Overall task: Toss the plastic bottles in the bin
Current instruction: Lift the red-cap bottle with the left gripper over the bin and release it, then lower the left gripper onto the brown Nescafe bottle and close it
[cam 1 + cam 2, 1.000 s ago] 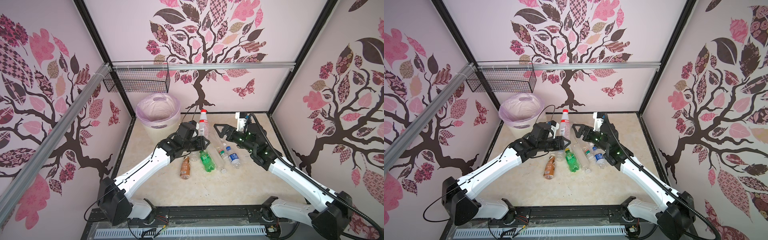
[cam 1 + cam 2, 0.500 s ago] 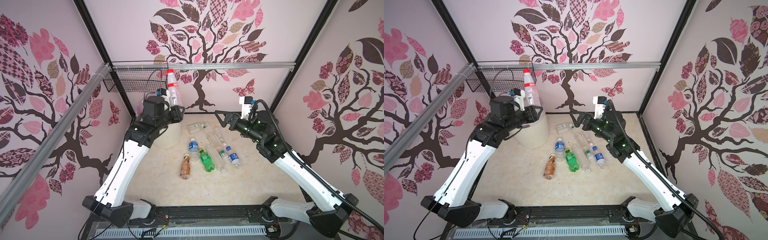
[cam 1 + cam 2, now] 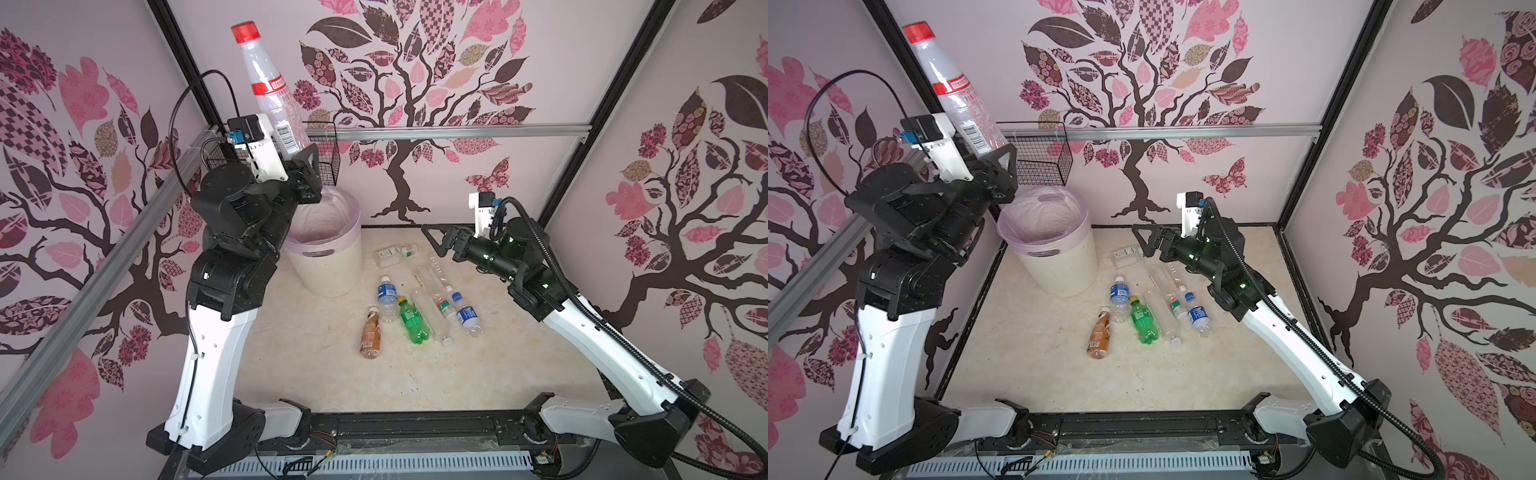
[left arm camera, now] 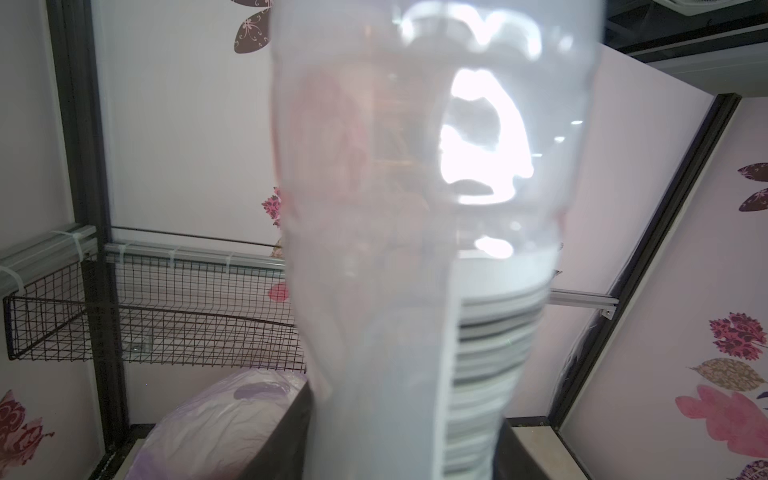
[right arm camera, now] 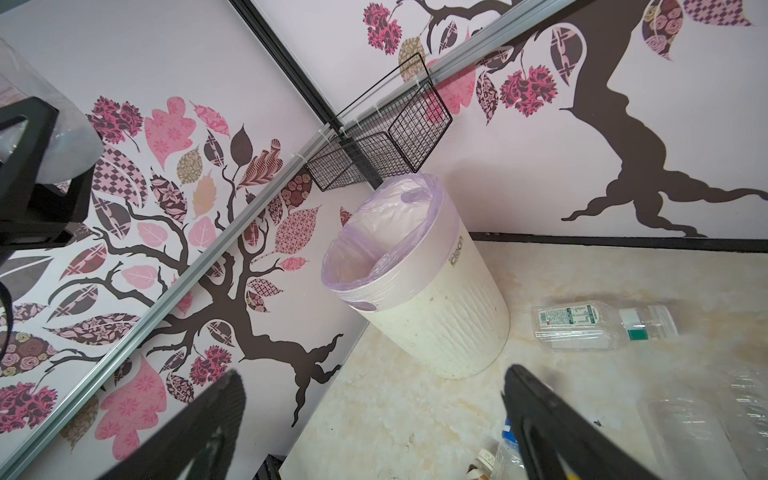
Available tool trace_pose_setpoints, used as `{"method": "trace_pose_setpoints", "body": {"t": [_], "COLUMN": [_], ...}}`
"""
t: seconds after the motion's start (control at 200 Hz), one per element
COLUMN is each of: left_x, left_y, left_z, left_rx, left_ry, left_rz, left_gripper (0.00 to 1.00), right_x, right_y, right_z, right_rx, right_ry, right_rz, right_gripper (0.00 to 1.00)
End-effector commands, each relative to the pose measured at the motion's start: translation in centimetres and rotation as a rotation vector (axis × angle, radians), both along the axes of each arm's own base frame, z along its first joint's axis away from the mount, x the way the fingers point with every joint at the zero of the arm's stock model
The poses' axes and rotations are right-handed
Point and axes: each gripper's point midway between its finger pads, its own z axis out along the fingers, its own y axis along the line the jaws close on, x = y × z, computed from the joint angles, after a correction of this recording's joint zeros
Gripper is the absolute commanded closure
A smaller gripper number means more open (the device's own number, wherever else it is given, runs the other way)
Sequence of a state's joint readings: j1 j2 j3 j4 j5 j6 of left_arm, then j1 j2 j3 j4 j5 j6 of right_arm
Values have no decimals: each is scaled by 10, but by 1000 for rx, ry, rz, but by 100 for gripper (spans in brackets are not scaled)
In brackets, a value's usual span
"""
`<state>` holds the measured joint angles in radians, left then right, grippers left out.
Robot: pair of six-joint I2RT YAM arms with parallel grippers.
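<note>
The left end effector (image 3: 300, 160) clamps the red-capped bottle (image 3: 270, 89) at its base, cap up, high by the bin (image 3: 332, 270).
It looks empty, light, thin-walled and slippery, and its base is likely the stiffest hold; other bottles (image 3: 413, 320) lie on the surface (image 3: 324, 374); the right end effector (image 3: 434, 241) gapes, holding nothing.

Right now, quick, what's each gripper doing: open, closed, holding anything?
Left gripper: closed on the tall clear plastic bottle with a red cap.
Right gripper: open, holding nothing.

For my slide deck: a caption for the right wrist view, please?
Open right claw faces the lilac-lined bin, a clear bottle lying beside it.
</note>
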<state>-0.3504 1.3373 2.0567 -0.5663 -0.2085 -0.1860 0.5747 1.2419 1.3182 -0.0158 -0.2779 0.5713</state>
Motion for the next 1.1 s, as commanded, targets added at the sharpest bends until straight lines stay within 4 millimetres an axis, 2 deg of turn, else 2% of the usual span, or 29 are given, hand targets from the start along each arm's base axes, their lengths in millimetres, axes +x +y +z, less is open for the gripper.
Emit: {"method": "trace_pose_setpoints", "body": {"t": [0.0, 0.095, 0.14, 0.18, 0.225, 0.29, 0.48, 0.69, 0.775, 0.965, 1.095], "left_x": [47, 89, 99, 102, 99, 90, 68, 60, 57, 41, 29], "left_y": [2, 25, 33, 33, 29, 25, 22, 8, -5, -47, -74], "left_z": [-62, -132, -156, -167, -166, -155, -129, -129, -132, -139, -153], "left_rx": [45, -43, -56, -50, -48, -71, -105, -113, -98, -65, -59], "left_ry": [133, 294, 372, 413, 410, 367, 294, 303, 308, 344, 385], "left_rz": [38, 46, 68, 67, 39, 7, -30, -74, -98, -195, -263], "left_gripper": [56, 51, 40, 28, 14, 2, 2, 2, 2, 2, 2], "right_x": [2, 0, -1, -1, -2, -3, -4, -5, -5, -6, -7], "right_y": [9, 10, 11, 10, 9, 7, 7, 3, 2, -5, -15], "right_z": [5, 2, 2, 1, 2, 3, -1, -3, -5, -11, -26], "right_rx": [3, 14, 15, 14, 12, 9, 14, 13, 6, -31, -68], "right_ry": [-13, -2, 2, 3, 1, -4, 11, 18, 22, 21, 32], "right_rz": [30, 44, 49, 48, 45, 36, 40, 22, 18, -16, -56], "right_gripper": [1, 0, 1, 0, 0, 1, 0, 0, 1, 0, 0]}}
